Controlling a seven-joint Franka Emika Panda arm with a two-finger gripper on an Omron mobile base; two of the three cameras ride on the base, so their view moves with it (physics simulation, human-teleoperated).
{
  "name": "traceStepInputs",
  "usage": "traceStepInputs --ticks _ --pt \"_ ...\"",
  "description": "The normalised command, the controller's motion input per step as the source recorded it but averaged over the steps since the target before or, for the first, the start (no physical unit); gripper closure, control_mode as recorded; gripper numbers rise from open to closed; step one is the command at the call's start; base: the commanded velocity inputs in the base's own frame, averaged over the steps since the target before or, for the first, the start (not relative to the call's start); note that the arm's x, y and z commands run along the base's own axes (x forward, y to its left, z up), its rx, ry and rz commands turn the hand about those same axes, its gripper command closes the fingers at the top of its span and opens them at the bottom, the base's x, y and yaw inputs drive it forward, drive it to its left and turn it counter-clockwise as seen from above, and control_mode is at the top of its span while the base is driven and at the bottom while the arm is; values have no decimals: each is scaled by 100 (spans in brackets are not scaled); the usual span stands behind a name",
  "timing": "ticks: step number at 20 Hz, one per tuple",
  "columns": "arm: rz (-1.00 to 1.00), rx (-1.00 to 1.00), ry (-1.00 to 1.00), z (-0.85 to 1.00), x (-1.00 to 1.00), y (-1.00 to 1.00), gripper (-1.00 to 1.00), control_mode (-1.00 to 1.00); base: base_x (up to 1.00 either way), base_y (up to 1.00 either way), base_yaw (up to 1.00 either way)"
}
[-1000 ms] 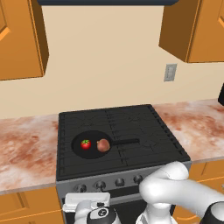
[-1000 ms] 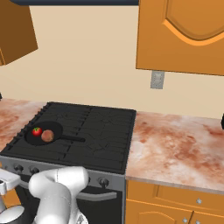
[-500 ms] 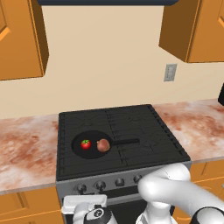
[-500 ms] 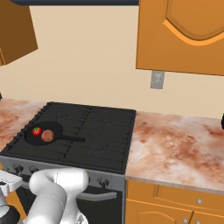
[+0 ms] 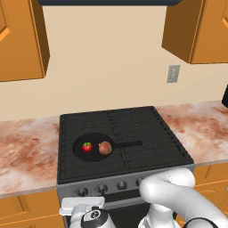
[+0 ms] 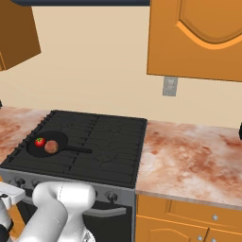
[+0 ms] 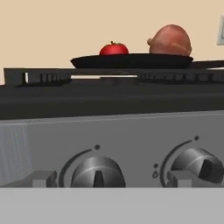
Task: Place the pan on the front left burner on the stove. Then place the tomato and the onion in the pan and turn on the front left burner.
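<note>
While the arm hangs low in front of the stove, not much differs from a second ago: the base views sit the same, pan and veggies haven't budged, and the white arm has shifted just a touch down by the front panel. The tool is spread wide with nothing in it, its two small grey fingertips standing either side of a round dark knob on the grey panel. A second knob sits just to the right of it in the hand view.

The pan rests on the front left burner, handle pointing right across the grates. Inside it the tomato lies left and the onion right, close together, though I can't tell if they touch. From the hand view, both poke up above the pan's rim.

No brand names or readable writing anywhere; the knobs just have small dot marks and thin arcs around them. A grey wall outlet hangs above the marbled tabletop.
</note>
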Motion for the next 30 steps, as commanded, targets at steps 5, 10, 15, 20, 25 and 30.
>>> traceStepInputs --ticks 5,10,15,20,25,30 --pt "0 0 0 -25 10 3 -100 -100 0 0 0" --pt "0 0 0 -20 15 6 -100 -100 0 0 0" --pt "0 0 0 -11 18 13 -100 -100 0 0 0" --pt "0 0 0 -14 17 16 -100 -100 0 0 0" --pt "0 -2 0 -11 8 20 100 -100 0 0 0" --pt "0 -9 -3 -2 0 12 100 -100 0 0 0"
